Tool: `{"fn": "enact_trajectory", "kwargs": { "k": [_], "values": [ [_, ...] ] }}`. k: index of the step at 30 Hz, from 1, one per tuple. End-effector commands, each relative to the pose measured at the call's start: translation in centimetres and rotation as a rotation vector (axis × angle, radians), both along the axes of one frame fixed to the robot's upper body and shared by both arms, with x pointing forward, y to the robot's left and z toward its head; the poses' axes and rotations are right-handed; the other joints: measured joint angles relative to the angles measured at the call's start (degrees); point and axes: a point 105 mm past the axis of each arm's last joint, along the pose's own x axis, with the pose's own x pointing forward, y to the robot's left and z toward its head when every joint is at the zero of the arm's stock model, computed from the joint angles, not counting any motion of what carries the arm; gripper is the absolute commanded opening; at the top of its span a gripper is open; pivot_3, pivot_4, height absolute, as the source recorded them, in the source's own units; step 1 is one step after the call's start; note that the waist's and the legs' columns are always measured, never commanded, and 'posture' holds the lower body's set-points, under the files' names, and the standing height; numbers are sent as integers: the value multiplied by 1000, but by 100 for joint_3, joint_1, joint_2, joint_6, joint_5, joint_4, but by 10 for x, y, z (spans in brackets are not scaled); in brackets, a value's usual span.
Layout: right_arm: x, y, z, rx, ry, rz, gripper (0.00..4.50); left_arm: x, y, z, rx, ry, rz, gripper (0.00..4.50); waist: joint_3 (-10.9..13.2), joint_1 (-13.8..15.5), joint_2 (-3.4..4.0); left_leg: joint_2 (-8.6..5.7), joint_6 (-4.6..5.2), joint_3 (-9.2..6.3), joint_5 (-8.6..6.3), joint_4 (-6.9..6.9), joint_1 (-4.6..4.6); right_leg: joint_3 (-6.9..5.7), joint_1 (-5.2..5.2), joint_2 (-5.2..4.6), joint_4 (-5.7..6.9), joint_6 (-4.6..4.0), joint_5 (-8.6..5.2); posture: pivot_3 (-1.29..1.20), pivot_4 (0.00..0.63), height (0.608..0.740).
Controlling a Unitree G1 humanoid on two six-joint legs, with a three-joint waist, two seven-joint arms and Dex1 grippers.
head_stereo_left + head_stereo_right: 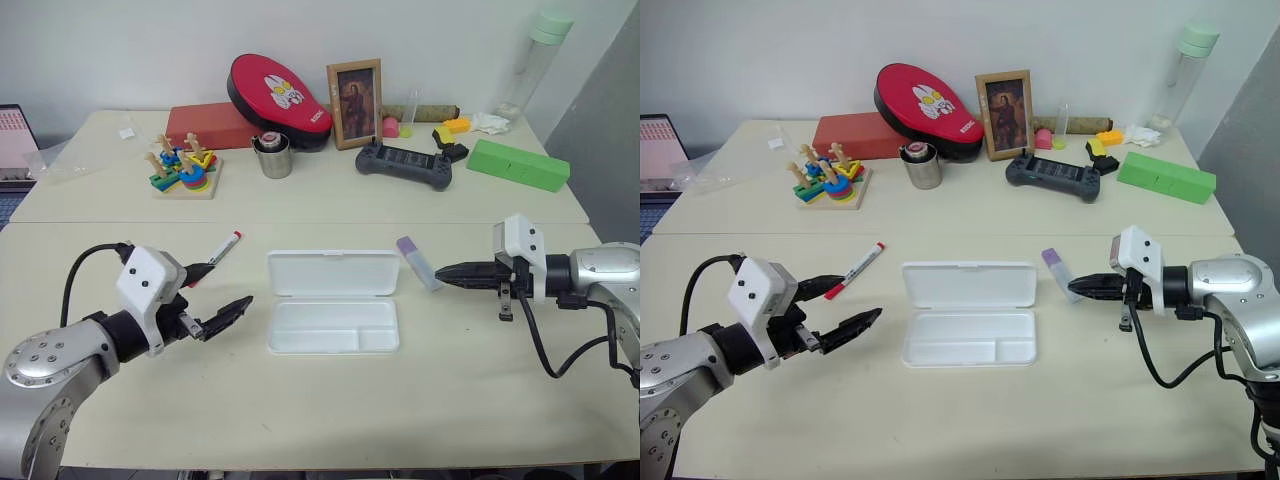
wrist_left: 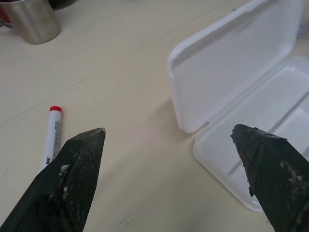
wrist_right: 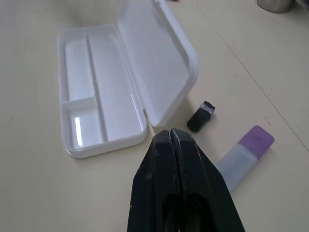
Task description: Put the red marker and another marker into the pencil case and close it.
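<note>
White pencil case (image 1: 333, 327) lies open mid-table (image 1: 320, 410), lid tilted up behind a divided tray, apparently empty. One red marker (image 1: 223, 247), white barrel and red cap, lies left of it; one short lilac marker (image 1: 419, 263) lies right. Left tool (image 1: 222, 296) released, fingers wide; right tool (image 3: 172, 137) clenched, holding nothing
</note>
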Motion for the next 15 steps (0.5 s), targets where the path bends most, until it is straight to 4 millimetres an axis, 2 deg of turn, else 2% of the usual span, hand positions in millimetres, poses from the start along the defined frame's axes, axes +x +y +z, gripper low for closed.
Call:
{"fn": "enact_trajectory", "kwargs": {
  "k": [1, 7, 10, 15],
  "values": [
    [-7, 10, 19, 3, -73, 72, 0, 4, 11, 6, 10, -35, 58, 4438, 0, 0, 0, 0, 0, 0, 0, 0, 0, 0, 0, 0, 0, 0, 0, 0, 150, 740],
    [-14, 21, 28, 12, -95, 135, 0, 25, 29, -6, 47, -19, 138, 4438, 0, 1, 0, 0, 0, 0, 0, 0, 1, 0, 0, 0, 0, -1, 1, 0, 150, 740],
    [-20, 24, 26, -34, -109, 184, 0, 46, 37, -13, 55, -14, 164, 4438, -1, 14, -1, 0, 0, -1, 0, 0, 0, -2, 0, 0, -1, -1, 1, 0, 150, 740],
    [-24, 25, 23, -52, -106, 204, 0, 67, 44, -21, 90, -9, 156, 4438, 0, 6, -2, -1, 0, 0, 0, -1, -1, -2, -1, 0, -2, -1, 1, 0, 150, 740]
  ]
}}
